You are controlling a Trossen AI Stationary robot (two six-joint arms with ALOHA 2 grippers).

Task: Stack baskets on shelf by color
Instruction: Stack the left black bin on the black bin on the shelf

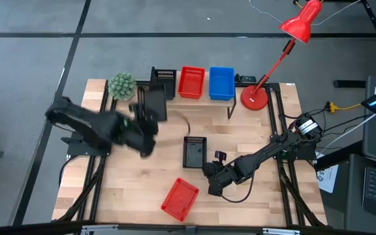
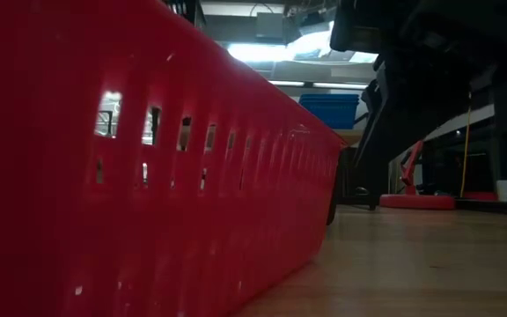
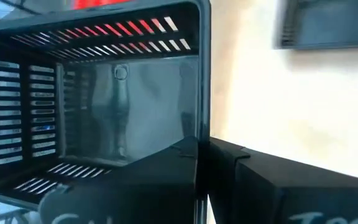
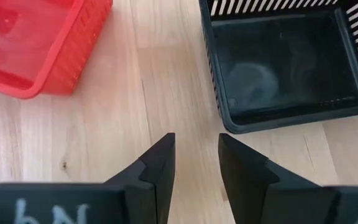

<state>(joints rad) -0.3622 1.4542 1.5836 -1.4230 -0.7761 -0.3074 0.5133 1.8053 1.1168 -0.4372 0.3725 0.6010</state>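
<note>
Baskets: I see black [image 1: 164,79], red [image 1: 191,83] and blue [image 1: 221,83] shelved, my left hand [image 3: 202,163] carrying another black basket [image 1: 151,104], right hand [image 4: 194,163] narrowly parted, empty, two [image 1: 194,151] left on worktop [image 1: 260,202].

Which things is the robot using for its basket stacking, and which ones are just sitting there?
For the job:
black basket held by the left gripper
black basket on the table
red basket on the table
baskets on the shelf: black, red, blue
right gripper, fingers open

Just lying about:
red desk lamp
green spiky ball
</note>
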